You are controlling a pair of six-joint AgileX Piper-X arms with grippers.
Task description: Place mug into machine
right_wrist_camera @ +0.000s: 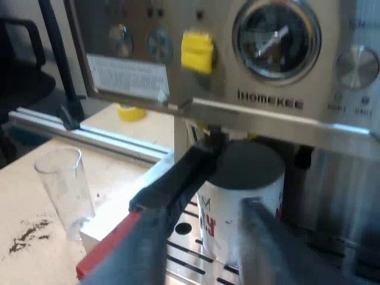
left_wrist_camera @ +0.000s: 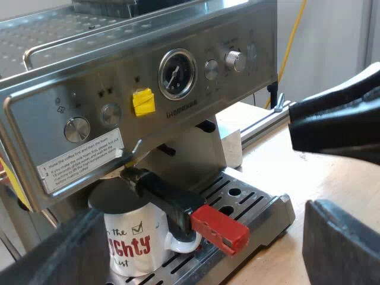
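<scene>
Nearest, the left end effector (left_wrist_camera: 202, 217) is open, its black fingers spread wide before the machine's front. The right end effector (right_wrist_camera: 205, 237) is also open, fingers apart just in front of the white mug with red and black lettering (right_wrist_camera: 222, 208). The mug stands upright on the slotted steel drip tray (left_wrist_camera: 246, 193), directly beneath the dark, red-tipped holder handle (left_wrist_camera: 172, 202) locked into the brushed-steel espresso machine (left_wrist_camera: 119, 77). A clear measuring glass (right_wrist_camera: 62, 178) stands on the pale bench (right_wrist_camera: 24, 196).
</scene>
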